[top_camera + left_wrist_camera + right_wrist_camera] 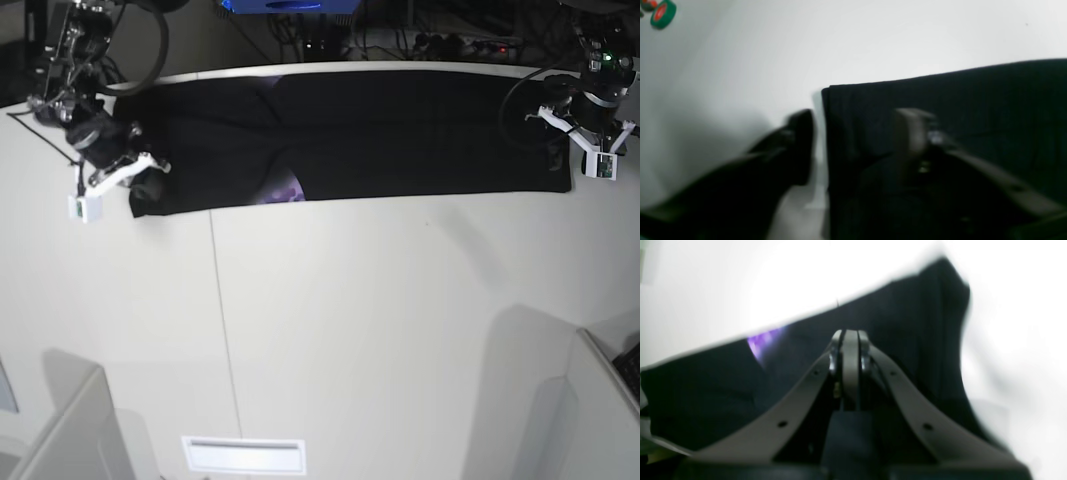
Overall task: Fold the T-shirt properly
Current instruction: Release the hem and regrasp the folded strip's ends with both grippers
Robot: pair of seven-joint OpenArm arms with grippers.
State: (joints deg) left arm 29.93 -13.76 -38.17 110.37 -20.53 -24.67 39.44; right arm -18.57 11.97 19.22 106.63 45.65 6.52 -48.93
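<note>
The black T-shirt [400,130] lies folded into a long band along the table's far edge. A bit of its purple print [283,191] shows at the front edge, and also in the right wrist view [761,340]. My left gripper [562,150] is at the band's right end. In the left wrist view it [857,143] is open, with one finger over the cloth [973,110] and the other over bare table beside the edge. My right gripper [148,190] is at the band's left end. Its tips [850,336] are shut together in the air above the cloth [913,323].
The white table [400,320] has a seam [220,330] running toward me. A green tape roll [662,13] lies beyond the shirt's right end. Cables and a power strip [460,45] sit behind the table. Grey panels [70,430] [600,400] stand at the near corners.
</note>
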